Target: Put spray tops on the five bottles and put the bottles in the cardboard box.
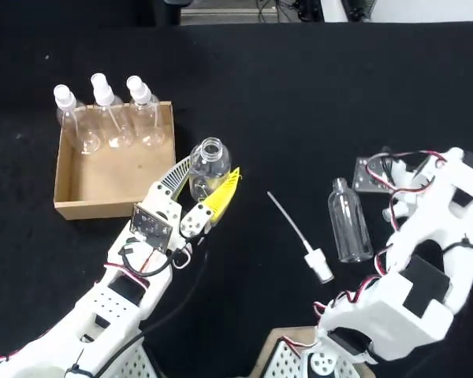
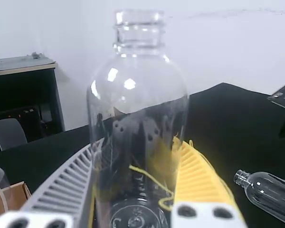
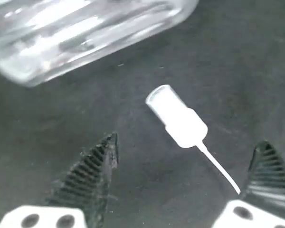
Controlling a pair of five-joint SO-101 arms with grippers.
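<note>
Left fingers (image 1: 223, 191) clamp upright uncapped bottle (image 2: 137, 118), 3 o'clock of cardboard box (image 1: 110, 206). Right fingers (image 3: 92, 171) wide, straddling spray top (image 3: 178, 118) lying on bench (image 1: 299, 102). Top probably light, rolls easily; dip tube flimsy, so pinch white head.

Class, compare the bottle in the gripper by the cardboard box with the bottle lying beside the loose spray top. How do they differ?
The gripped bottle is upright; the lying bottle is on its side on the table. The left gripper clamps the gripped bottle; nothing holds the lying bottle. Both are clear and uncapped.
</note>
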